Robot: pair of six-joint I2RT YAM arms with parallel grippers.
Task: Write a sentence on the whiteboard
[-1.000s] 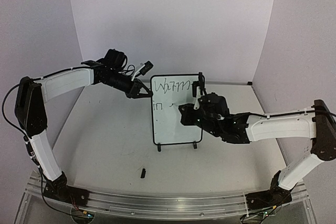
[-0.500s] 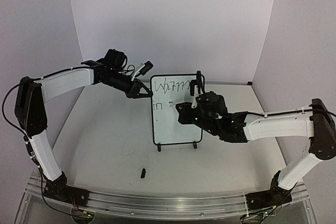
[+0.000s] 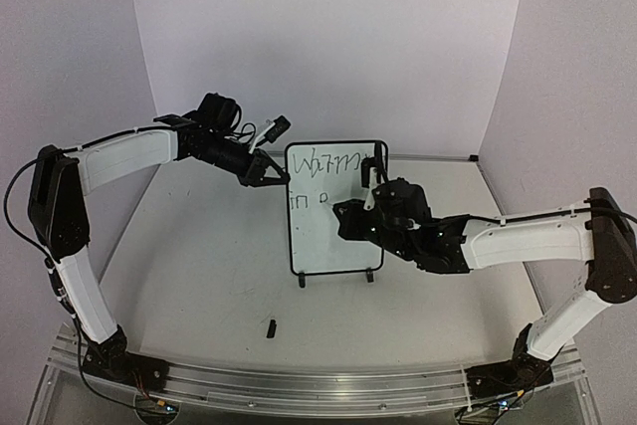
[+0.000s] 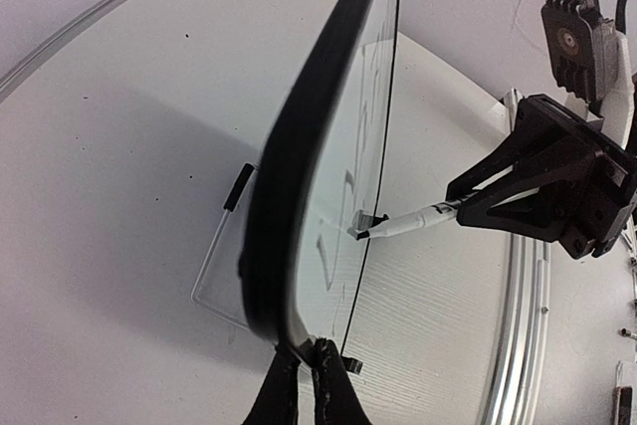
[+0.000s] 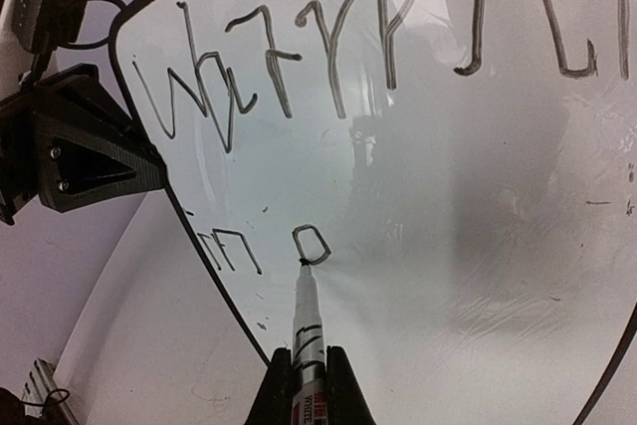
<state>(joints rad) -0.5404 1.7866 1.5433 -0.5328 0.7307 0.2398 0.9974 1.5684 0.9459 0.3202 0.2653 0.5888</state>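
Observation:
The whiteboard point(image 3: 333, 236) stands upright on two black feet at mid-table. My left gripper point(image 3: 277, 178) is shut on its upper left edge; in the left wrist view the fingers point(image 4: 299, 395) pinch the black frame point(image 4: 299, 161). My right gripper point(image 3: 343, 214) is shut on a white marker point(image 5: 306, 330), whose tip touches the board point(image 5: 448, 246). The sentence point(image 5: 348, 67) reads "Warmth" on the top line, with "in" point(image 5: 227, 249) and a small closed loop point(image 5: 311, 244) on the second line, right at the marker tip. The marker also shows in the left wrist view point(image 4: 413, 221).
A small black marker cap point(image 3: 271, 326) lies on the table in front of the board. A metal rail point(image 3: 299, 385) runs along the near edge. Purple walls close the back and sides.
My right gripper has shifted a little left and down along the board, and the small loop after "in" has appeared. The left arm and the board have not moved.

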